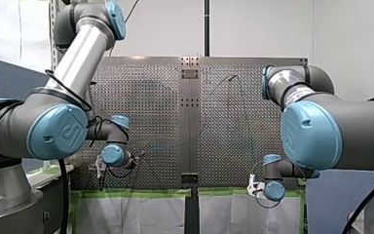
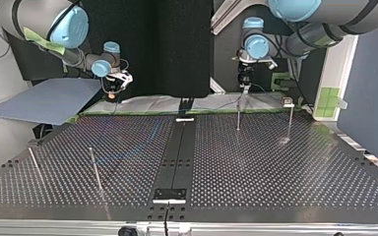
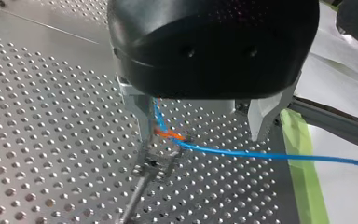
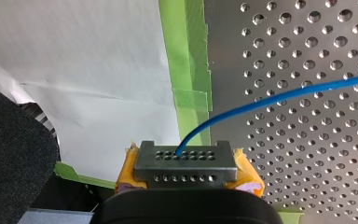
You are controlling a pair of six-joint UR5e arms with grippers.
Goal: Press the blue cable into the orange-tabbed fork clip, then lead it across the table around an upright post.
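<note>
Pinching the blue cable's grey block between yellow pads (image 4: pixel 246 169) — my right end effector (image 4: pixel 186 163).

no words or numbers can be read anywhere. the left blue cap (image 1: pixel 58 132), on my left arm (image 1: pixel 80 56), has a raised mark, maybe a letter or two, too blurry to read. the right blue cap (image 1: pixel 309 135), on my right arm (image 1: pixel 365 129), shows a faint mark too.
</note>
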